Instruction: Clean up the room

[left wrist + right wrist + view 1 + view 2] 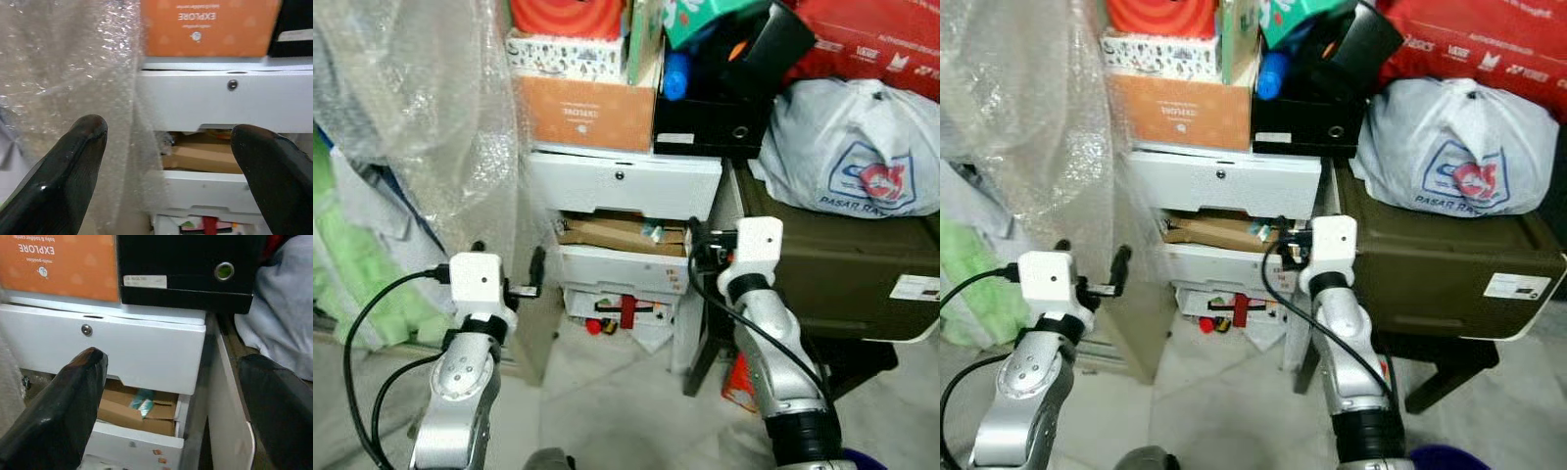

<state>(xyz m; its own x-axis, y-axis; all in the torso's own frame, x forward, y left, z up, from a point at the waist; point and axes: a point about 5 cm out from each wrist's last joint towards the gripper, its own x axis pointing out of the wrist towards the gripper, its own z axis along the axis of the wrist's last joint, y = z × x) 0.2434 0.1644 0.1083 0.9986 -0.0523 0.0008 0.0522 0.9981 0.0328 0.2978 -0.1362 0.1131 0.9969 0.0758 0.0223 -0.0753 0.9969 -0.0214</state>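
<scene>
**Both arms up at the cluttered drawer unit, nothing picked yet**

Robot faces a white drawer unit (625, 184) w/ 2 arms raised. Left gripper (171, 161) is spread wide, empty, in front of the unit's left edge, near a hanging sheet of bubble wrap (431, 88). Right gripper (171, 396) also spread, empty, pointed at the unit's right side, next to the gap beside a dark green bin (832, 264).

Top drawer is shut. The drawer below sits partly pulled out, w/ cardboard pieces (132, 409) and a small teal item inside. Lower down, papers and red bits (625, 311) spill from the unit toward the floor. On top: an orange box (587, 110) and a black box (710, 122). A white plastic bag (847, 147) rests on the green bin.

Step in hand, as I read it: approach and choosing a target; no grasp begun. Likeliest next job is the half-open drawer or the spill below it. Pushing the drawer in needs the cardboard lying flat first, else it may jam. Reaching the floor spill calls for bending lower. Watch the bubble wrap: left fingers could snag it.
</scene>
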